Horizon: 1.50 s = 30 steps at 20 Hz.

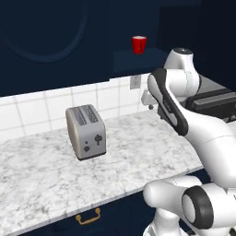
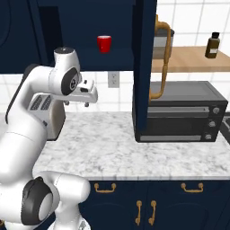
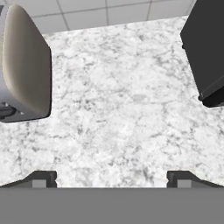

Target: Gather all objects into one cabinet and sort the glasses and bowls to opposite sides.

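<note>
A bright red cup point(image 1: 138, 44) point(image 2: 104, 43) stands upright on the navy shelf of the open wall cabinet point(image 1: 138, 61) point(image 2: 110, 63). My gripper point(image 2: 76, 103) point(image 3: 111, 179) hangs below and left of that shelf, pointing down at the marble counter point(image 3: 118, 109), well apart from the cup. It is open, with nothing between the two dark fingertips point(image 3: 41, 178).
A grey toaster point(image 1: 86, 131) point(image 3: 24, 65) stands on the counter left of the gripper. A black toaster oven point(image 2: 179, 112) point(image 3: 208, 52) sits to its right. The cabinet's navy door point(image 2: 144, 67) stands open in front of the oven. A brown bottle point(image 2: 212, 45) is on a wooden shelf.
</note>
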### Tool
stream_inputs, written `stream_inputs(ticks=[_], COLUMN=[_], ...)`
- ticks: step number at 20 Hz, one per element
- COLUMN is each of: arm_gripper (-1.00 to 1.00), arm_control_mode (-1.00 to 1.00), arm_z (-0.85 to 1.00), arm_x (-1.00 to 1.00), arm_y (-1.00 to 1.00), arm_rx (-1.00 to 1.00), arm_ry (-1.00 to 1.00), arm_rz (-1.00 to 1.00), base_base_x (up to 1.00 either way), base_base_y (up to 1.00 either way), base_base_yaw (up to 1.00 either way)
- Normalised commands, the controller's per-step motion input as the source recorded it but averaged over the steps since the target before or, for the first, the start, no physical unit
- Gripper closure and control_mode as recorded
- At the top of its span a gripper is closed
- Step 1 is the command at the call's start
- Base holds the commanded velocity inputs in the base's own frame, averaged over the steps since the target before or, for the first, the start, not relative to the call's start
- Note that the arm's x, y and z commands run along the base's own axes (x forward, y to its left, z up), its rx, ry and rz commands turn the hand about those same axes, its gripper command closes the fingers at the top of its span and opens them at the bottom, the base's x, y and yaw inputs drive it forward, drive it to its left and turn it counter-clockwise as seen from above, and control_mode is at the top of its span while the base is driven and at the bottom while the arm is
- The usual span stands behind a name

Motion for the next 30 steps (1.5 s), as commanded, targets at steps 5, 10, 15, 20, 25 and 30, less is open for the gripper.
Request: stream_inputs(ticks=[5, 10, 15, 20, 25, 30], arm_gripper=[-1.00, -1.00, -1.00, -1.00, -1.00, -1.00], arm_control_mode=[-1.00, -1.00, -1.00, -1.00, -1.00, -1.00], arm_z=[0.62, 0.78, 0.71, 0.58, 0.47, 0.24], arm_x=[0.02, 0.20, 0.46, 0.55, 0.59, 0.44], arm_y=[-0.33, -0.27, -0.04, 0.00, 0.00, 0.00], arm_rx=[0.00, 0.00, 0.00, 0.00, 0.01, 0.00], arm_ry=[-0.14, -0.12, -0.19, -0.21, -0.23, -0.19], arm_rz=[0.00, 0.00, 0.01, 0.01, 0.02, 0.01], base_base_x=[0.00, 0.00, 0.00, 0.00, 0.00, 0.00], base_base_y=[0.00, 0.00, 0.00, 0.00, 0.00, 0.00], base_base_yaw=[0.00, 0.00, 0.00, 0.00, 0.00, 0.00])
